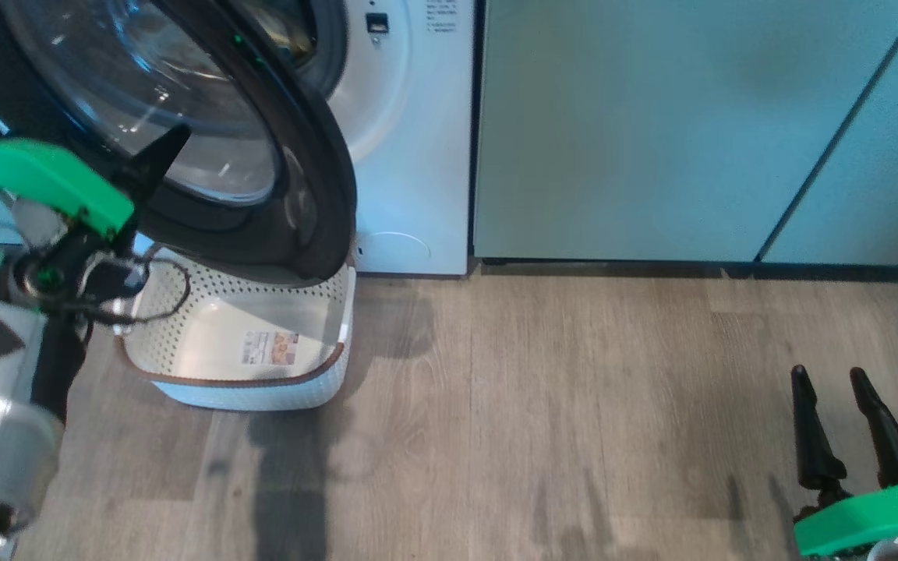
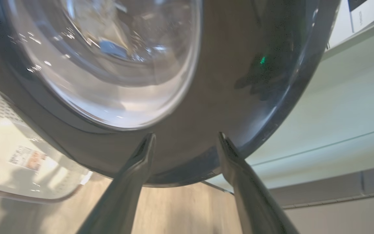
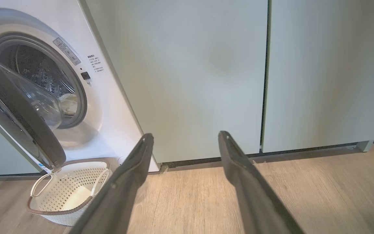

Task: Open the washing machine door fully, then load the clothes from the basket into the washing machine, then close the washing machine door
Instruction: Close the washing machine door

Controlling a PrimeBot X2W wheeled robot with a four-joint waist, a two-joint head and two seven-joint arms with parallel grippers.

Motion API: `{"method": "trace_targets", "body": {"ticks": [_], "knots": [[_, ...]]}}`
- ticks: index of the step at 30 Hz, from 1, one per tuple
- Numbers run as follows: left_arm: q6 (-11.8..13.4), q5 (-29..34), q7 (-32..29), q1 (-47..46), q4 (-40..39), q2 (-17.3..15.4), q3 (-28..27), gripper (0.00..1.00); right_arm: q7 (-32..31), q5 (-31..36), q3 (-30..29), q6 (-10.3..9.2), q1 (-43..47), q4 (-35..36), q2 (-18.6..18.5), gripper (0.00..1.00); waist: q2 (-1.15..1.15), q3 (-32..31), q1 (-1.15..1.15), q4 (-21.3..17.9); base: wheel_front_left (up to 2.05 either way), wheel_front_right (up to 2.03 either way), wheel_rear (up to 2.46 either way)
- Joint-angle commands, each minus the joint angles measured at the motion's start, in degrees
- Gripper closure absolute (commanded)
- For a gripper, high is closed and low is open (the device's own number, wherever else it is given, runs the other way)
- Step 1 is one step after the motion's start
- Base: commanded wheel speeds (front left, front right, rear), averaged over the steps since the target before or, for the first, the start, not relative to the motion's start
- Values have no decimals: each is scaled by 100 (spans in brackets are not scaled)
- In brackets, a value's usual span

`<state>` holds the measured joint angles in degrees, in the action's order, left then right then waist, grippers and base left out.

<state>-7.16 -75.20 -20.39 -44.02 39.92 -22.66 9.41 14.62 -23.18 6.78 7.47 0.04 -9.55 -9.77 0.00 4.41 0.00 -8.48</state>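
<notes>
**Left claw open right at the washer door, clothes in the drum**

The left arm comes up from the lower left of the head view. Its green bracket (image 1: 44, 181) is raised, and the left claw (image 2: 186, 136) points up and to the right at the door (image 1: 316, 195). In the wrist cam the two fingers (image 2: 141, 159) are spread apart with nothing between them. Their tips sit right in front of the glossy black rim, just below the glass bowl, but I can't tell whether they actually touch it.

The right claw (image 1: 829, 375) hangs low on the right, well away from everything. It's also spread open and holding nothing, with its fingers pointing at the cabinets (image 1: 652, 132).

The door stands about half open, swung out from the white washer (image 1: 418, 117). Pale clothes (image 3: 69, 100) lie at the mouth of the steel drum (image 3: 34, 68).

The basket (image 1: 246, 382) sits on the floor (image 1: 535, 405) directly under the door and up against the washer front, with its bare bottom and a label (image 1: 270, 348) showing. The floor is grey-brown wood plank, and the cabinets are pale green and run off to the right of the washer.
</notes>
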Motion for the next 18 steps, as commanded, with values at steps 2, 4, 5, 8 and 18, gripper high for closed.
{"method": "trace_targets", "body": {"ticks": [2,4,5,8,18], "knots": [[-33,93,288,-40,-277,-364,-147,0,38,21,16,2,-66,192,-100,0,0,-106,0,102,0,0,0],[-33,223,616,120,-413,-432,-43,0,38,31,-16,2,-26,193,-106,0,0,-166,0,161,0,0,0],[-33,269,799,202,-430,-447,-15,0,38,39,-28,2,-3,194,-104,0,0,-197,0,185,0,0,0],[-33,443,1338,421,-515,-491,132,0,38,60,-49,2,64,209,-89,0,0,-269,0,251,0,0,0],[-33,830,2785,1179,-520,-541,588,0,38,66,-119,2,182,241,-42,0,0,-371,0,360,0,0,0]]}}
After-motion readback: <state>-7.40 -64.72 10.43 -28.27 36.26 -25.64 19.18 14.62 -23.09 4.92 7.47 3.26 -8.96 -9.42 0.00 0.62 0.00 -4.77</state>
